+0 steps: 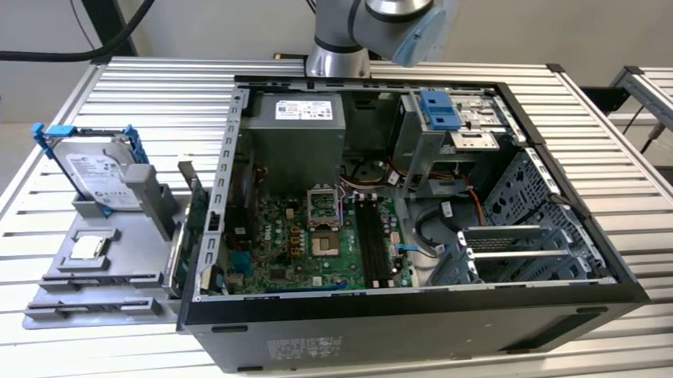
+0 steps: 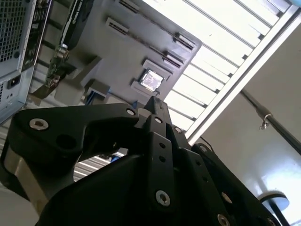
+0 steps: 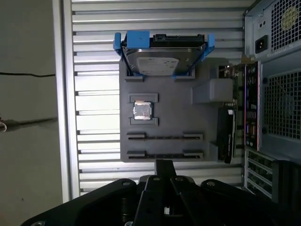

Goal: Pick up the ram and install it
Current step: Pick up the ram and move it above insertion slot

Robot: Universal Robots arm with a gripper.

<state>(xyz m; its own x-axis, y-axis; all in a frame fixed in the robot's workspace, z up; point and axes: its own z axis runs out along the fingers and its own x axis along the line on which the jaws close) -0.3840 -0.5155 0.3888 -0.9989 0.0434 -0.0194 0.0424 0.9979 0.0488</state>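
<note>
Fingers [image 3: 164, 165] of my gripper [image 2: 153, 104] look pressed together on nothing, and as far as I can tell the ram [image 1: 370, 236] stands in the holders on the grey tray outside the case [image 1: 421, 327], its long axis running left-to-right in the exterior view.

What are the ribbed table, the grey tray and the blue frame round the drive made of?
Table: likely aluminium, silvery ribbed slats with a dull sheen. Tray: probably plastic, flat matte grey, no shine. Frame: seemingly moulded plastic, uniform bright blue.
</note>
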